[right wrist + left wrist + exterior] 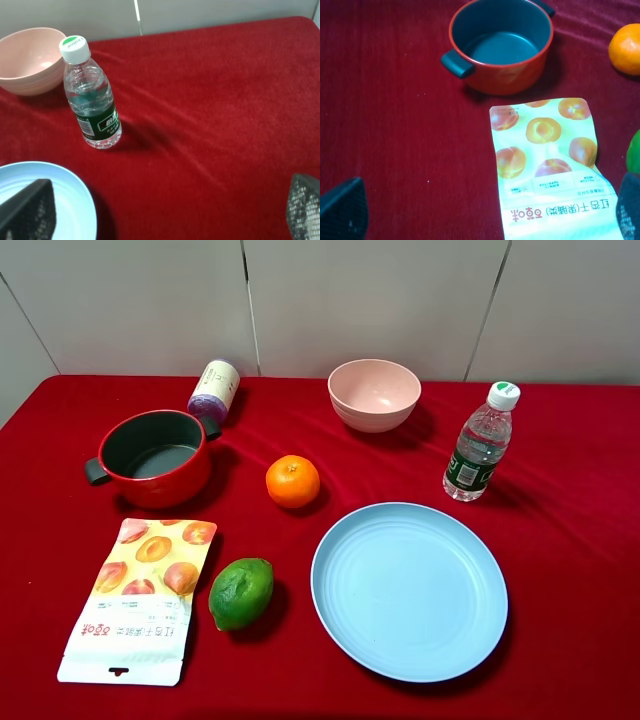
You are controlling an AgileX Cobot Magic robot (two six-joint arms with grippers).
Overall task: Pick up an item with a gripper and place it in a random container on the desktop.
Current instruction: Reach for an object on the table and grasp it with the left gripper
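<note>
The orange mandarin sits mid-table on the red desktop and also shows at the edge of the left wrist view. The red pot stands empty to its left, its dark inside visible. My left gripper is open above the snack bag, well short of the pot, and only its dark fingertips show. My right gripper is open too, one fingertip over the blue plate's rim. Neither arm appears in the high view.
A pink bowl and a water bottle stand at the back right. A light blue plate lies front right. A green lime rests beside a snack bag. A small canister lies behind the pot.
</note>
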